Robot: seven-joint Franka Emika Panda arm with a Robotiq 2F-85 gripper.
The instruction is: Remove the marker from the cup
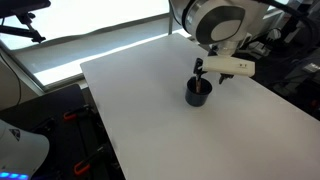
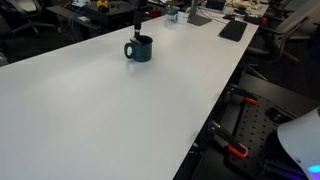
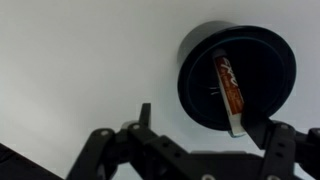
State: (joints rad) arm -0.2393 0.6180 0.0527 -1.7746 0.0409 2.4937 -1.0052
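Observation:
The dark cup (image 1: 198, 94) stands on the white table (image 1: 150, 110); it also shows in an exterior view (image 2: 139, 48) and in the wrist view (image 3: 200, 90). The marker (image 3: 230, 90), with a red-orange body and a pale end, leans inside the cup against its rim. A bit of red shows at the cup's mouth in an exterior view (image 1: 204, 87). My gripper (image 3: 210, 128) is open and empty and hovers just above the cup (image 1: 202, 68). One finger is off to the side of the cup and the other is over its rim near the marker's end.
The table's edge (image 2: 215, 110) runs near black equipment with red clamps (image 2: 240, 150). Desks with clutter (image 2: 200, 12) stand behind the cup. A window with a bright blind (image 1: 90, 35) lies beyond the table.

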